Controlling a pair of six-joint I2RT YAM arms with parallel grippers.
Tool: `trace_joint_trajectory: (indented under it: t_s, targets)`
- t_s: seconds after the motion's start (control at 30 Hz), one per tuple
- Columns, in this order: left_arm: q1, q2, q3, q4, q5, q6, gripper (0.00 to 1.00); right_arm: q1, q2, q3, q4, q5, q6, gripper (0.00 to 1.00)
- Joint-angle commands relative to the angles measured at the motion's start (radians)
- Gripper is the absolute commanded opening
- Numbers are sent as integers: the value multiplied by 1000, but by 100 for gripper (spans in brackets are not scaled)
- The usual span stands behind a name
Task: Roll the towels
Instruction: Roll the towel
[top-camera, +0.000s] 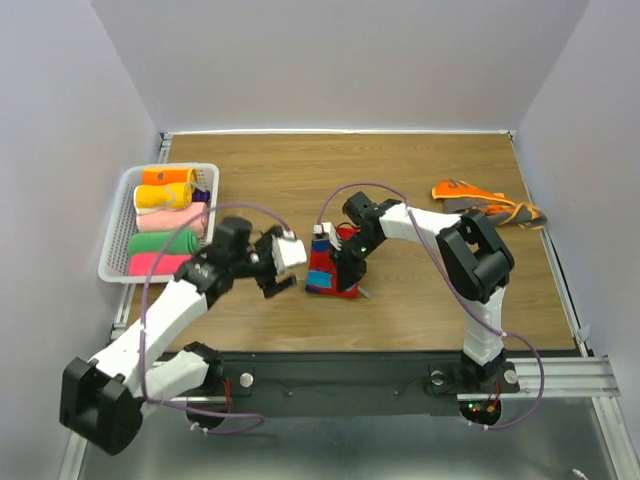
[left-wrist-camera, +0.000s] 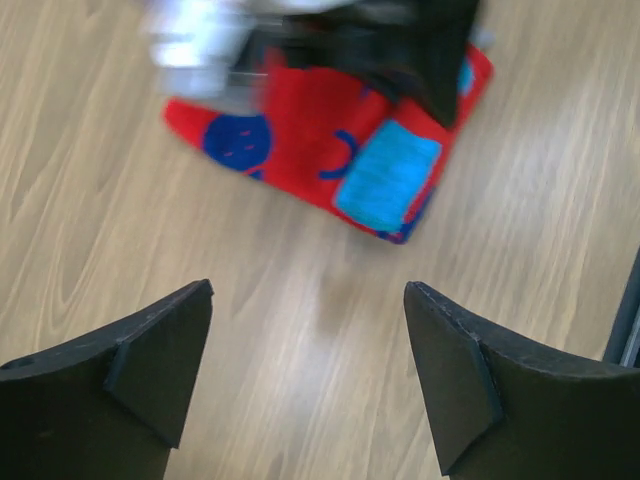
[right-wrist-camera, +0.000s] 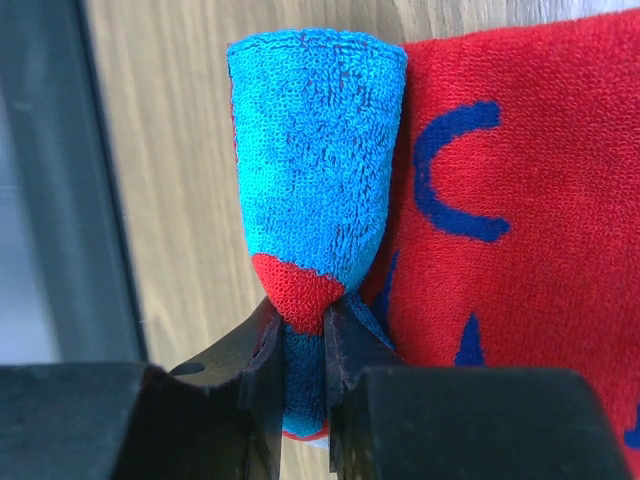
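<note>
1. Right now the red towel (top-camera: 333, 272) lies on the wooden table (top-camera: 400, 170), close to the near edge and roughly midway between the two arms.
2. It is red terry with dark blue markings and a bright blue patch (left-wrist-camera: 387, 178); in the left wrist view it lies as a flat, folded rectangle (left-wrist-camera: 330, 140).
3. The right gripper (right-wrist-camera: 300, 345) is pressed onto the towel. Its fingers (right-wrist-camera: 255, 370) pinch a doubled-over blue fold, and a red tip of the cloth is squeezed between them.
4. In the right wrist view the rest of the towel (right-wrist-camera: 520, 200) spreads out flat to one side of that pinched fold.
5. From above, the right gripper (top-camera: 340, 262) sits over the towel's right-hand part, with the arm bent back towards the right.
6. The left gripper (left-wrist-camera: 308, 290) is spread wide and holds nothing. It hangs above bare wood just beside the towel, without touching it.
7. From above, the left gripper (top-camera: 283, 262) is just left of the towel and points towards it.
8. A white basket (top-camera: 115, 240) stands at the table's left edge and holds rolled towels (top-camera: 162, 242) in orange, yellow, pink and green.
9. An orange cloth (top-camera: 485, 200) lies crumpled at the far right, well apart from the red towel.
</note>
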Motion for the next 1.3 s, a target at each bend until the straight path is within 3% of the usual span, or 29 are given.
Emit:
trace_joint_trajectory:
  t_s: [0.0, 0.13, 0.27, 0.67, 0.87, 1.0, 1.1, 1.2, 1.27]
  targets:
    - [-207, -129, -143, 146, -183, 203, 93, -40, 108, 74, -200, -126, -32, 6]
    - [-370, -125, -208, 236, -297, 272, 96, -80, 201, 149, -303, -175, -75, 8]
    - [-481, 20, -203, 343, -401, 265, 96, -94, 264, 197, -359, -205, -98, 11]
    - [-556, 274, -155, 489, -469, 272, 91, -96, 349, 266, -446, -229, -110, 14]
    - [-573, 410, -86, 460, -538, 228, 74, -97, 366, 297, -477, -226, -125, 14]
    - [-574, 461, -57, 443, -541, 211, 68, -96, 369, 318, -481, -211, -130, 14]
    - [-576, 469, -50, 401, -500, 200, 49, -97, 363, 330, -483, -200, -131, 15]
    - [-576, 478, -28, 318, -446, 168, 40, -110, 346, 350, -481, -186, -127, 23]
    - [-576, 486, -16, 272, -411, 142, 37, -126, 334, 369, -477, -171, -118, 34]
